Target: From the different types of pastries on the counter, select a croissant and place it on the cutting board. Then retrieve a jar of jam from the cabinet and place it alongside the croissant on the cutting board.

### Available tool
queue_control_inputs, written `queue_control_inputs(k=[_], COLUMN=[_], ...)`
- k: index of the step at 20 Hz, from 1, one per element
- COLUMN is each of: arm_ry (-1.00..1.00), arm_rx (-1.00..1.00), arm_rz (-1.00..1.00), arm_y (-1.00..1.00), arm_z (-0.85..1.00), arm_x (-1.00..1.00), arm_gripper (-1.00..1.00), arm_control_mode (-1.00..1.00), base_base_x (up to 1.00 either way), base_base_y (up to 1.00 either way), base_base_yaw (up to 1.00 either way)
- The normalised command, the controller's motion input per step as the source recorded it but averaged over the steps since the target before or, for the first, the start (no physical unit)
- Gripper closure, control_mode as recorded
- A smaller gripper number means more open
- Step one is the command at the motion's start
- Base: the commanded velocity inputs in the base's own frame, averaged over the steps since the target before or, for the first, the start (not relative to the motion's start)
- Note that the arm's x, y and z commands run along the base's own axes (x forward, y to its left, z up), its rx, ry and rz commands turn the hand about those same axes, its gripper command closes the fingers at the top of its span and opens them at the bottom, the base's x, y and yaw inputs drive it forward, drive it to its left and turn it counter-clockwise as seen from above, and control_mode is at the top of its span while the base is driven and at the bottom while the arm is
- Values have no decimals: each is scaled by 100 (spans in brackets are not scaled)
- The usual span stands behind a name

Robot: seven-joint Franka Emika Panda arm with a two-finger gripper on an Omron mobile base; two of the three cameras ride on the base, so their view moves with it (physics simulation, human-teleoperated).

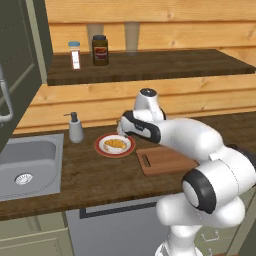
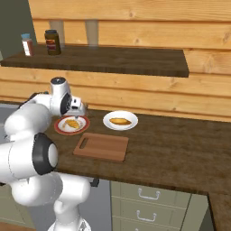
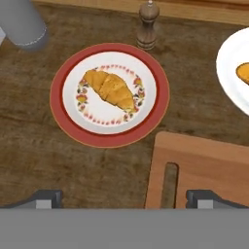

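My claw (image 3: 124, 198) hangs released above the croissant (image 3: 110, 89) on its red-rimmed plate (image 3: 63, 128), the cutting board (image 3: 209, 165) just right of that plate.

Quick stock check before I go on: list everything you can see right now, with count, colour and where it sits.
croissant: one, golden brown, on the red-rimmed plate
red-rimmed plate: one, white centre, on the counter left of the cutting board
white plate: one, holds another golden pastry, behind the cutting board
cutting board: one, light wood, bare, near the counter's front edge
pepper mill: one, dark brown, behind the red-rimmed plate
soap dispenser: one, grey, beside the sink
sink: one, steel, counter's left end
jam jar: one, dark, on the shelf
small bottle: one, blue cap, left of the jam jar
gripper: one, open, above the counter near the croissant
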Motion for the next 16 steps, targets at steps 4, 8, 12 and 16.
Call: queue_control_inputs(k=[4,8,12,16], arm_ry=[0,0,0,0], arm_rx=[2,0,0,0], arm_rz=[2,3,8,11], arm_y=[19,18,6,0], arm_z=[0,0,-6,-19], arm_x=[47,49,51,44], arm_gripper=[-100,-100,-100,-100], arm_control_mode=[-100,-100,-100,-100], base_base_x=[0,0,0,0], base_base_y=[0,0,0,0], base_base_yaw=[0,0,0,0])
